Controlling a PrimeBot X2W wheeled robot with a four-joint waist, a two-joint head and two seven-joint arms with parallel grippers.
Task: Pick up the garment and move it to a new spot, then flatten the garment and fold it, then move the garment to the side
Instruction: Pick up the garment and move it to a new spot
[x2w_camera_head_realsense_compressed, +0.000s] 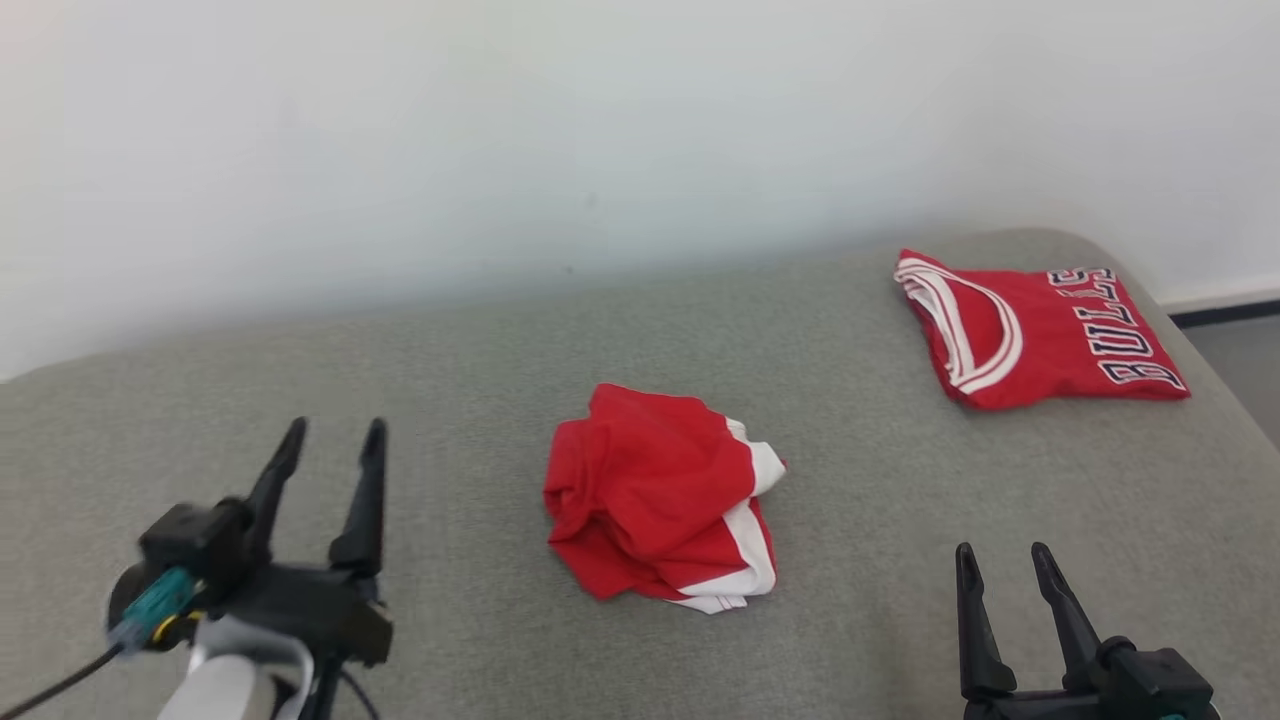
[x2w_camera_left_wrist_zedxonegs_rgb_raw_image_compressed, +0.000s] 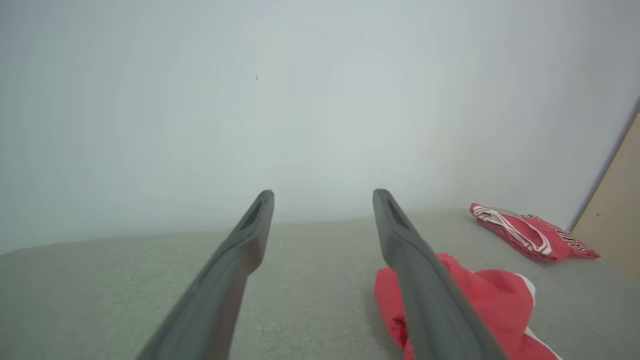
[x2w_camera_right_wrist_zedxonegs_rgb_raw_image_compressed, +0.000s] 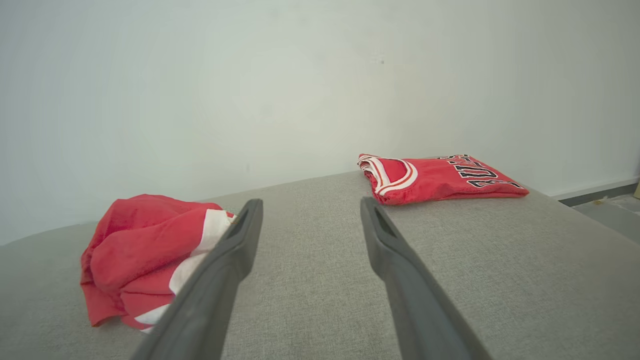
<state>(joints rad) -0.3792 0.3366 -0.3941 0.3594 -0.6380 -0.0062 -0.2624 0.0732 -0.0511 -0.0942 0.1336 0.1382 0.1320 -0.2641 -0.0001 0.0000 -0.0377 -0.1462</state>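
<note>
A crumpled red garment with white stripes (x2w_camera_head_realsense_compressed: 660, 495) lies bunched in the middle of the grey cushioned surface (x2w_camera_head_realsense_compressed: 450, 340). It also appears as a heap (x2w_camera_left_wrist_zedxonegs_rgb_raw_image_compressed: 480, 300) in the left wrist view and a heap (x2w_camera_right_wrist_zedxonegs_rgb_raw_image_compressed: 145, 255) in the right wrist view. My left gripper (x2w_camera_head_realsense_compressed: 335, 435) hovers open to the garment's left, nothing between its fingers (x2w_camera_left_wrist_zedxonegs_rgb_raw_image_compressed: 250, 235). My right gripper (x2w_camera_head_realsense_compressed: 1003, 560) stands open near the front right, apart from the garment, fingers (x2w_camera_right_wrist_zedxonegs_rgb_raw_image_compressed: 380, 235) empty.
A folded red jersey with dark lettering (x2w_camera_head_realsense_compressed: 1040, 330) lies at the back right corner of the surface, also seen as a jersey (x2w_camera_right_wrist_zedxonegs_rgb_raw_image_compressed: 440, 177) in the right wrist view. A pale wall (x2w_camera_head_realsense_compressed: 600, 130) rises behind. The surface's right edge drops to a floor (x2w_camera_head_realsense_compressed: 1235, 350).
</note>
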